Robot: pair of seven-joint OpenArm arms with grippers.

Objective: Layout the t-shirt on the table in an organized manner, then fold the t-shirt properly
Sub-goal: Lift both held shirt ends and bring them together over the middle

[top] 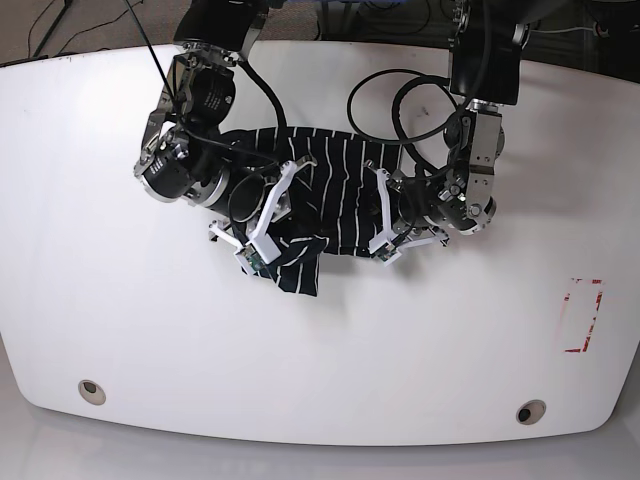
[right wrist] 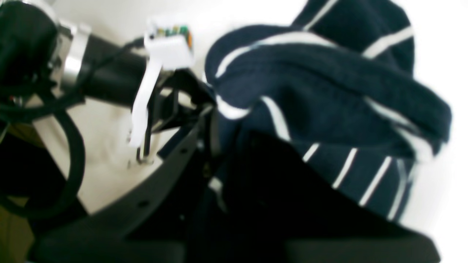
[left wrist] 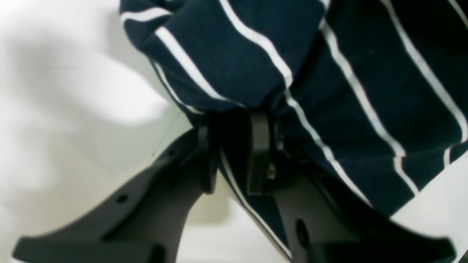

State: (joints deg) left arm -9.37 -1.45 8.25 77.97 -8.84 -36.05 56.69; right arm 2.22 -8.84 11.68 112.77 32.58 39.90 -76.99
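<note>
The t-shirt (top: 325,205), dark navy with thin white stripes, lies bunched up at the middle of the white table (top: 430,350) between my two arms. In the left wrist view my left gripper (left wrist: 234,153) is shut, with a fold of the t-shirt (left wrist: 329,84) pinched between its black fingers (left wrist: 259,149). In the right wrist view the t-shirt (right wrist: 329,91) is heaped over my right gripper (right wrist: 215,146), which is shut on the cloth; one of its fingers is hidden under the fabric. In the base view the left gripper (top: 368,215) holds the shirt's right side and the right gripper (top: 292,222) its left side.
A red-marked rectangle (top: 583,315) sits at the table's right. Two round metal-ringed holes (top: 91,390) (top: 530,411) lie near the front edge. Black cables (top: 400,100) loop over the table behind the shirt. The left arm's white camera mount (right wrist: 166,47) shows close by in the right wrist view.
</note>
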